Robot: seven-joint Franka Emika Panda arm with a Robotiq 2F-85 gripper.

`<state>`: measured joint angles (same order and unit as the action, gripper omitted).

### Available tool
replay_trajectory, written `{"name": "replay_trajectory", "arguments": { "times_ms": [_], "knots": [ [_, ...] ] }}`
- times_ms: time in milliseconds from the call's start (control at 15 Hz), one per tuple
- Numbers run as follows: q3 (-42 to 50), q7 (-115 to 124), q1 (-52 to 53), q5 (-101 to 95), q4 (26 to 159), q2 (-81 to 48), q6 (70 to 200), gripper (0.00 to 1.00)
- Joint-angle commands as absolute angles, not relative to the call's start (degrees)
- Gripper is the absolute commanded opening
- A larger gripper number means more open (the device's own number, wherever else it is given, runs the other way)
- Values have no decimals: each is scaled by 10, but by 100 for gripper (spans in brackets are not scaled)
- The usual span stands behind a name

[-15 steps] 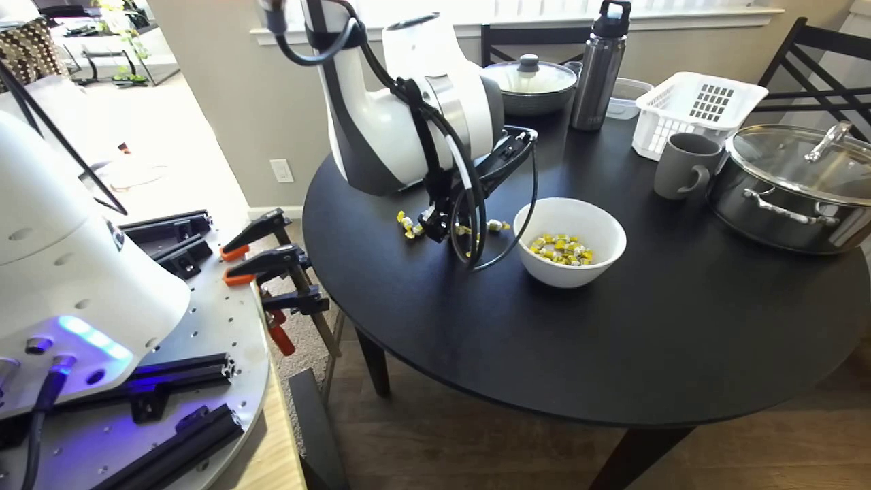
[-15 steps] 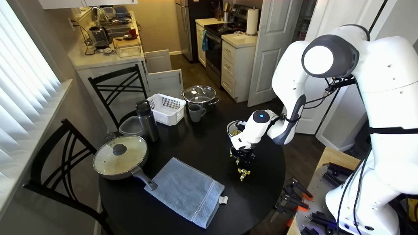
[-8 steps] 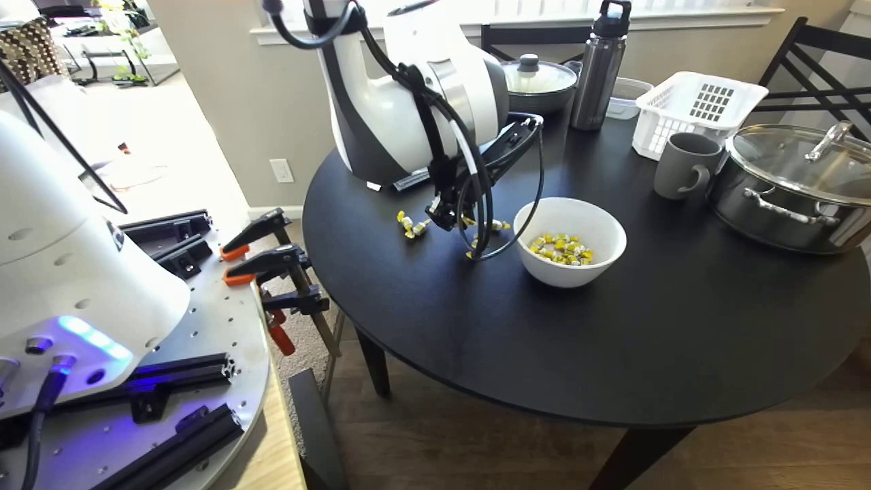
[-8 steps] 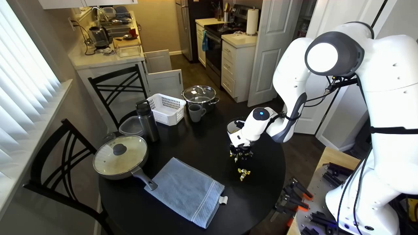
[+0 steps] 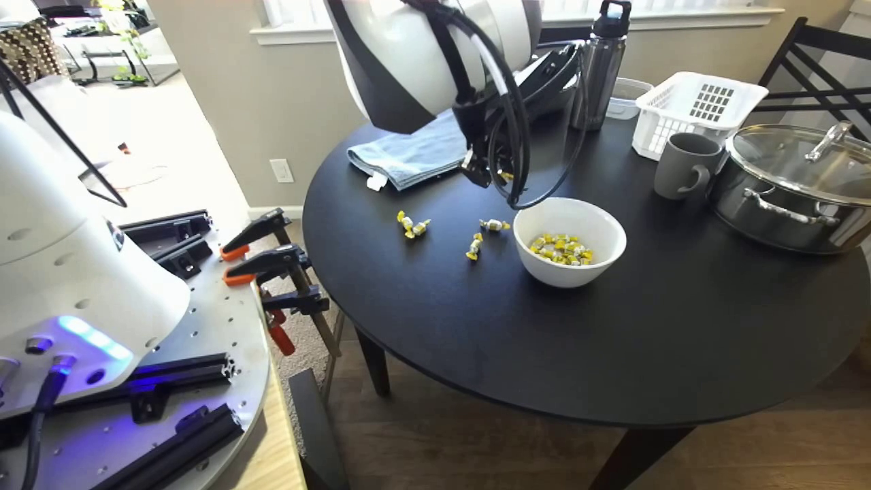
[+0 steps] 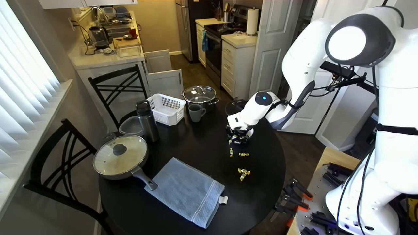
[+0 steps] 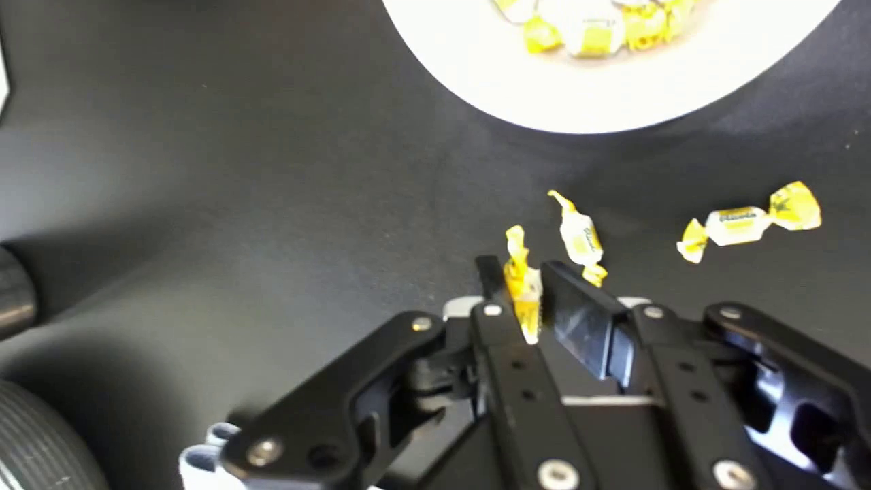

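"Starting with the wrist view: finding what?"

"Finding the gripper (image 7: 527,272) closed on a wrapped candy (image 7: 522,289), pinched between the fingers (image 7: 582,323). Lying lengthwise along them, poking one twisted end past the tips."

"And facing which way?"

"Facing toward the white bowl (image 7: 585,109), ahead of the fingertips and slightly right in that view. Also showing, lower down on the table (image 7: 272,204), a loose candy (image 7: 582,238) near the fingertips and another loose candy (image 7: 735,226) farther right."

"Moving on to an exterior view: hanging how?"

"Hanging up off the table, with the bowl (image 5: 568,275) lower and off toward the picture's right. Showing two candies (image 5: 416,230) close together, well apart on the opposite side."

"Turning to an exterior view with the whole blue towel (image 6: 191,192) in it: helping?"

"Helping little. Hiding most of the bowl behind the gripper, so impossible to judge the gap there."
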<state>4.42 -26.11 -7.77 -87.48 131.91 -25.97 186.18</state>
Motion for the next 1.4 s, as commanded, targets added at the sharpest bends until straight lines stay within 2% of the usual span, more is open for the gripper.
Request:
{"name": "replay_trajectory", "arguments": {
  "times_ms": [0,267,867,1000,1333],
  "knots": [
    [64,-197,-66,-895,1332,-185,1827,5],
    [71,-119,-50,-950,1334,-144,1734,5],
    [65,-21,-26,-1001,1369,-141,1580,5],
    [63,4,-21,-1010,1372,-142,1557,47],
    [60,11,-16,-1012,1382,-144,1570,77]
  ]
}}
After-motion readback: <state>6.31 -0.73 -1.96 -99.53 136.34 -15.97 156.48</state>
